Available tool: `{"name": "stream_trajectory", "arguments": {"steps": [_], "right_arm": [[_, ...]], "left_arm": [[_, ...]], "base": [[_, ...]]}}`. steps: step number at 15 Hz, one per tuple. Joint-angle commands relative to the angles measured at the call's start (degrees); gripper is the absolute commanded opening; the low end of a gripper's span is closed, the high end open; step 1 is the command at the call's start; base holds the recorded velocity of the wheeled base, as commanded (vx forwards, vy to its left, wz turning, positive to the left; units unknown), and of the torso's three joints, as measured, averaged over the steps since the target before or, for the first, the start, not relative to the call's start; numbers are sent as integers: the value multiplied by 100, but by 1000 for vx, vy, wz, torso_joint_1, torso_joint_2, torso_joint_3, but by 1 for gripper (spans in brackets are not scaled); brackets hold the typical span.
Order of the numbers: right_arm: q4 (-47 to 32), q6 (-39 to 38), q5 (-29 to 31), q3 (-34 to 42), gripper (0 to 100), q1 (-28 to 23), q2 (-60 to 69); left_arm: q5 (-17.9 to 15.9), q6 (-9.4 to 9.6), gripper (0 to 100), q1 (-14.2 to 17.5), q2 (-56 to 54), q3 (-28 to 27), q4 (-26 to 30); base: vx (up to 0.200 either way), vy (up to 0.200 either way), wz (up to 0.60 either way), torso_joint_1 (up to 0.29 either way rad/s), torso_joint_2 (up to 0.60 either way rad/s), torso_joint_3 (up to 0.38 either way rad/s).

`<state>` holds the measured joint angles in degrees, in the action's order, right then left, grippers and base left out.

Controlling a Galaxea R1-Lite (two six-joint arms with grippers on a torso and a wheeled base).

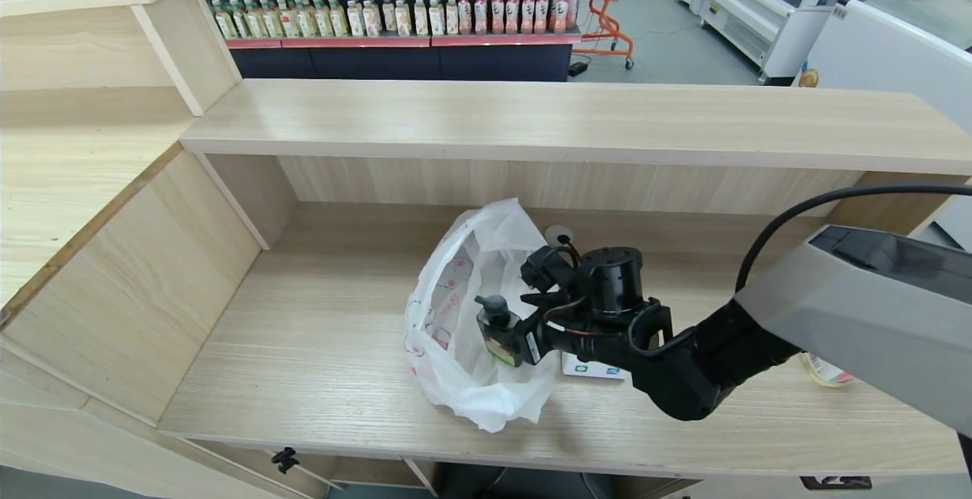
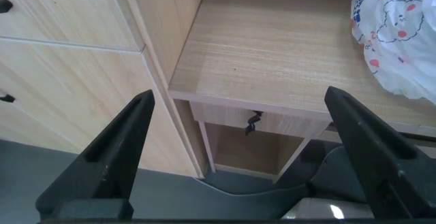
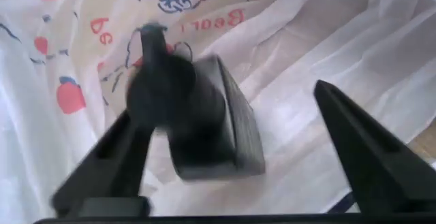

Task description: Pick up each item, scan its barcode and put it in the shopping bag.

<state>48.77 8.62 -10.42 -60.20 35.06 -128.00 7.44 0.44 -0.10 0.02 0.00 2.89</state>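
Hanging just off the near edge of the pale wooden counter (image 1: 304, 362), the left tool (image 2: 238, 94) is empty with its jaws spread wide, well apart from the work. Farther in, the right tool (image 1: 528, 330) reaches from the right to the mouth of the thin white plastic shopping bag with red print (image 1: 456, 362), which slumps near the counter's middle. Its jaws also stand wide. The dark pump-top bottle (image 1: 500, 339) sits between them over the bag's opening, close against one finger (image 3: 102, 176) with a clear gap to the other, so it looks let go rather than gripped.

The risk lies in the bag. Nothing props its slack mouth open, so the bottle could catch the rim, drag the film down and roll out onto the counter. A finger could also snag the plastic as it lifts away and pull the bag over. I cannot tell whether the barcode was scanned.

Just behind the right tool lies a flat white device (image 1: 596, 368). Beyond it runs a raised wooden ledge (image 1: 531, 115), and far off stands a shelf of drink bottles (image 1: 395, 17).
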Motion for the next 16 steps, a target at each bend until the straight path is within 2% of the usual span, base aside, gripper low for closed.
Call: {"name": "stream_trajectory", "arguments": {"steps": [1,4,5,9,11,13,16], "right_arm": [[-17,-414,-21,-168,100,10,65],[-123,-1741,-74,-124,100,-69,706],[-237,-1917,-127,-54,100,-122,926],[-931,-3068,-250,1133,100,-439,2948],[-1582,-2980,-179,1660,100,-799,3862],[-2443,-2804,58,1801,100,-1054,4433],[-2610,-2690,286,2179,100,-1379,4793]], "left_arm": [[3,0,100,1,-2,0,1],[3,0,100,1,-2,0,1],[3,0,100,1,-2,0,1],[3,0,100,10,-2,0,1],[3,0,100,1,-2,0,1],[3,0,100,1,-2,0,1],[3,0,100,1,-2,0,1]], "base": [[0,0,0,0,0,0],[0,0,0,0,0,0],[0,0,0,0,0,0],[0,0,0,0,0,0],[0,0,0,0,0,0],[0,0,0,0,0,0],[0,0,0,0,0,0]]}}
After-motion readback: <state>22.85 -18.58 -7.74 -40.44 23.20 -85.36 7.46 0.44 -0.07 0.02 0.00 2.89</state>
